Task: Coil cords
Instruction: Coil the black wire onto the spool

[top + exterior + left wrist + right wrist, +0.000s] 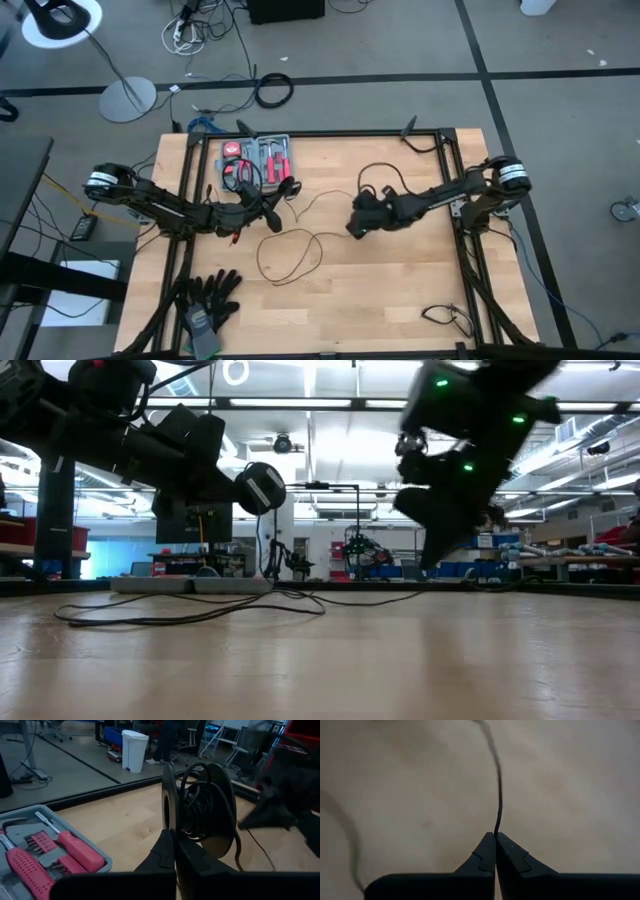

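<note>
Pinching the thin cord, the right tool is closed; left tool grips the round disc.

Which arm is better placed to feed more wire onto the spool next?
Right: the right gripper is shut on the wire, while the left gripper holds the spool.

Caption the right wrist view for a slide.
Right gripper shut on the thin black cord, which runs away across the bare wooden table.
</note>
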{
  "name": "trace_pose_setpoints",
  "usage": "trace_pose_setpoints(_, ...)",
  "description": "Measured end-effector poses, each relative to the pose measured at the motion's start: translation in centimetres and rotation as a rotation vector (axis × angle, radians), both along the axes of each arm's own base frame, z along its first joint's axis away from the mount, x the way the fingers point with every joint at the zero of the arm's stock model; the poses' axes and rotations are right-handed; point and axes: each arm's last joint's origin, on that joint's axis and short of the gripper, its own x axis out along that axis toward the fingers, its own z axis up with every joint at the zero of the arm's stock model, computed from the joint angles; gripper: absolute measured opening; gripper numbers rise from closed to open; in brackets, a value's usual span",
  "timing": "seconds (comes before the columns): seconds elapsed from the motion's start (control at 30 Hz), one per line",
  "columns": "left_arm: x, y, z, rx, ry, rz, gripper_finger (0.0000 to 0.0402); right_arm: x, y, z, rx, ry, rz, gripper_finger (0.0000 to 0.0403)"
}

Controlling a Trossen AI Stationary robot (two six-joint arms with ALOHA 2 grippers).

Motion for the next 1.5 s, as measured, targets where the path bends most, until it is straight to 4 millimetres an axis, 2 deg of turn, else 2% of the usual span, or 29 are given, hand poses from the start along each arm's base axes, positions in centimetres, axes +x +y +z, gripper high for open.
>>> trace_pose_setpoints(0.13, 0.0, 0.0, 0.0, -0.001, -0.001, -0.006, 0.0, -1.9, 0.6, -1.2, 0.121, -0.251, 0.105, 0.0)
trace_pose_setpoints(0.3, 0.0, 0.0, 0.0, -0.002, -0.003, -0.007, 0.0, -5.5, -0.2, -2.8, 0.217, -0.57, 0.21, 0.0001)
trace_pose_setpoints(0.47, 0.1, -0.1, 0.1, -0.006, -0.013, -0.021, 0.0, -7.8, -1.0, -4.0, 0.231, -0.685, 0.18, 0.0028)
trace_pose_setpoints(0.73, 0.1, -0.1, 0.3, -0.009, -0.031, -0.022, 0.0, -7.8, -1.1, -3.9, 0.113, -0.676, 0.281, 0.0126)
trace_pose_setpoints(0.9, 0.2, -0.2, 0.4, -0.018, -0.049, -0.056, 0.0, -7.9, -1.5, -3.0, -0.006, -0.672, 0.325, 0.0179)
trace_pose_setpoints(1.03, 0.2, -0.2, 0.4, -0.019, -0.052, -0.063, 0.0, -8.1, -2.1, -1.5, -0.083, -0.712, 0.351, 0.0202)
trace_pose_setpoints(1.23, 0.2, -0.2, 0.7, -0.021, -0.075, -0.063, 0.0, -8.2, -2.8, 0.7, -0.145, -0.832, 0.332, 0.0205)
trace_pose_setpoints(1.37, 0.3, -0.2, 1.1, 0.001, -0.101, -0.066, 0.0, -6.1, -2.5, 1.5, -0.174, -0.811, 0.393, 0.02)
trace_pose_setpoints(1.5, 0.3, -0.2, 1.4, 0.015, -0.126, -0.063, 0.0, -2.0, -1.9, 1.7, -0.214, -0.751, 0.497, 0.0198)
